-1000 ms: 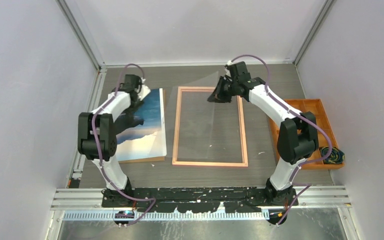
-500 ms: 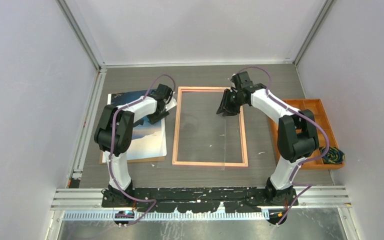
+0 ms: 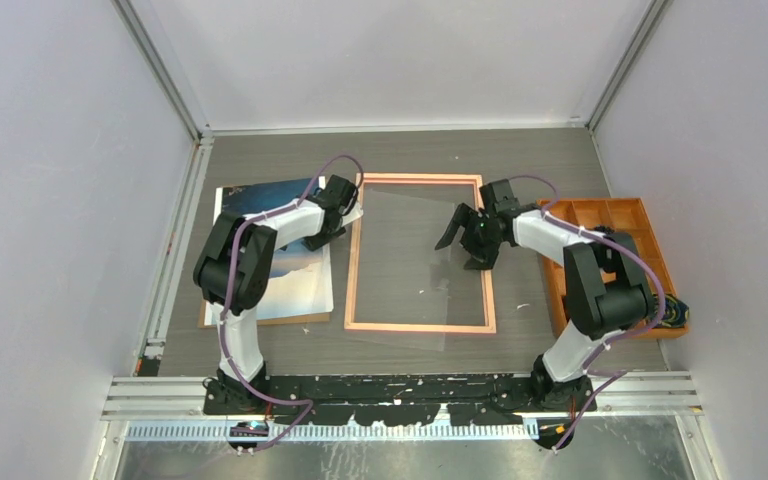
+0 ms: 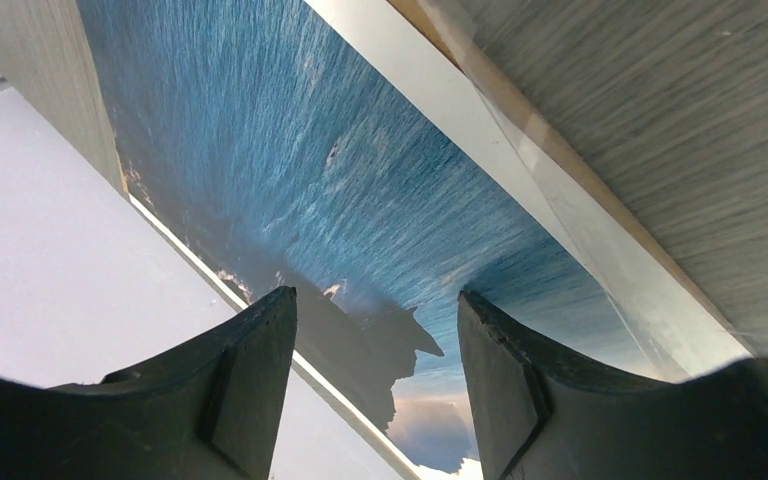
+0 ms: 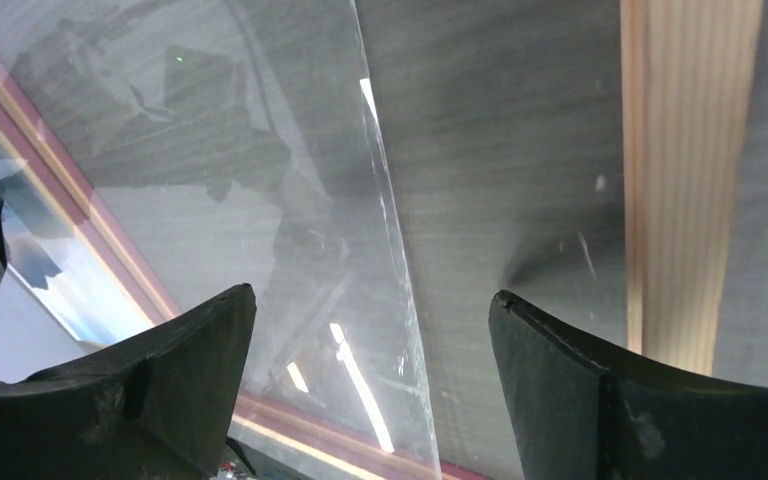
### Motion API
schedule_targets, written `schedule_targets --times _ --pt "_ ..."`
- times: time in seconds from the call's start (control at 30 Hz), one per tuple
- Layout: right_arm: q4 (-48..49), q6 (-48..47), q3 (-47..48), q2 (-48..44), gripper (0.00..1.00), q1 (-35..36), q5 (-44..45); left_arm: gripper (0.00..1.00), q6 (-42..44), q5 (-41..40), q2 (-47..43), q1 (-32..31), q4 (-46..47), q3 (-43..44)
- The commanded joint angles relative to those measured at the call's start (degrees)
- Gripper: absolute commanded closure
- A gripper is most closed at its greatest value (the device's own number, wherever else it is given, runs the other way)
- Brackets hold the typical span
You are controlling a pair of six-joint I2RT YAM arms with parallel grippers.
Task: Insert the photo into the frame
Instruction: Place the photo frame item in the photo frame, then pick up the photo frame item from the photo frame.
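Observation:
The photo, a blue sea print, lies flat at the left on a brown board. The frame lies in the middle of the table. Its clear pane rests askew across it, and the pane's near corner sticks out over the near rail. My left gripper hovers open above the photo's right edge, close to the frame's left rail. My right gripper stands open over the frame's right side. The pane's edge lies below my right fingers, and nothing is between them.
An orange compartment tray sits at the right edge, with a dark bundle at its near corner. Grey walls close in the table on three sides. The arm bases and a metal rail run along the near edge.
My right gripper opened, let go of the pane and moved nearer; the pane now lies askew over the frame. My left arm swung right, from the photo's far corner to its right edge.

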Motion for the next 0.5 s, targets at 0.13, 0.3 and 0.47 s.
schedule_targets --times 0.13,0.3,0.47 --pt "1.44 4.76 -7.15 -10.18 0.04 4.9 -0.11 0.38 -0.27 -0.23 -0.77 -0.56 2.75 -2.22" --pt "-0.43 6.96 -10.04 -11.96 0.07 7.97 0.06 0.38 -0.38 -0.43 -0.89 -0.83 2.65 -2.1" --pt "-0.18 10.21 -15.31 -17.91 0.08 9.05 0.33 0.38 -0.38 -0.31 -0.93 -0.87 2.41 -2.27"
